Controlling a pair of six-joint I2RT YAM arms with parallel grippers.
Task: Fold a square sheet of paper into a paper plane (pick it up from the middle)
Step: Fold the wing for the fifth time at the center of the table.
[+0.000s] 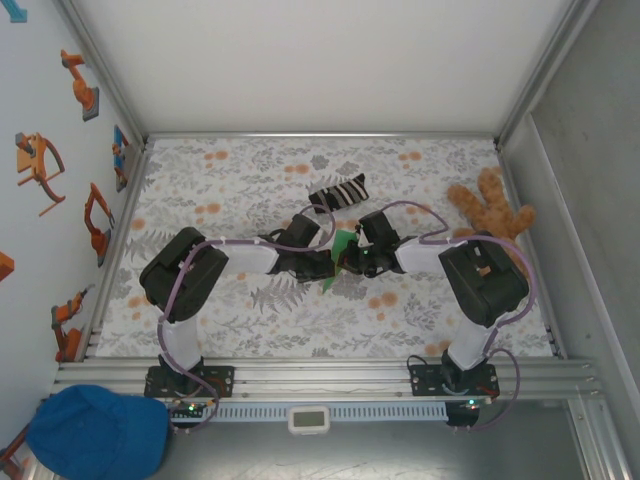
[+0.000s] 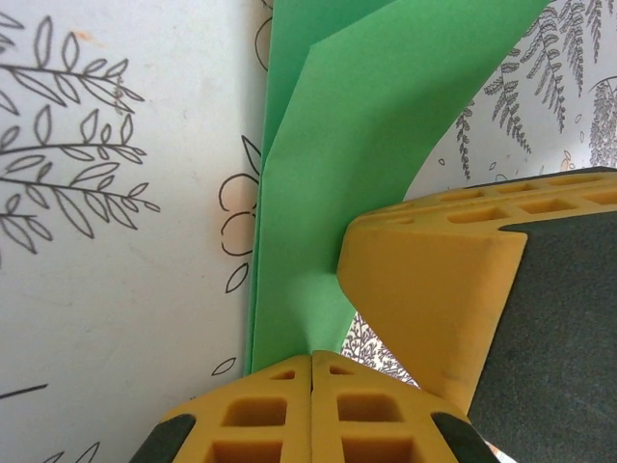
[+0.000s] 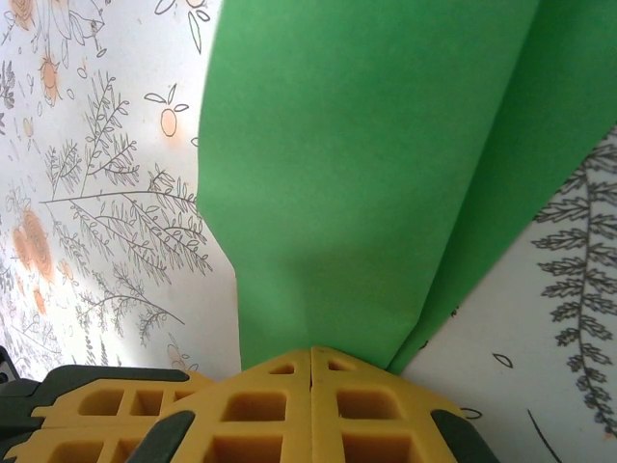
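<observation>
Paper: the green paper [image 1: 341,252] is just on the near side of the striped sock [image 1: 338,192], toward the arm bases; it is apart from the sock
Left gripper: the left gripper [image 2: 313,371] is closed tight; it pinches the paper at its narrow end
Right gripper: the right gripper [image 3: 310,367] is closed tight too; it pinches the same paper from the side facing the left one; the two grippers are just beside each other
Done so far: the paper is picked up and is not a flat square; I see layers, a slanted flap and a long crease; so I think some folds are made
Left to do: I think the last folds and a good press on the creases; I cannot tell if the shape is a thin pointed plane yet; it is too small from above and too close in the wrist views
Edges: the paper edges look straight and sharp; one side bends a little in a soft curve; I cannot tell if the paper touches the surface [image 1: 250,170]
Room: past the sock, toward the back wall, the flowery surface is bare; to the left of the sock there is lots of bare surface too
Things to mind: the brown teddy bear [image 1: 492,208] lies well to the right of the sock, by the side wall; the sock itself is near, so a push that way might bump it
</observation>
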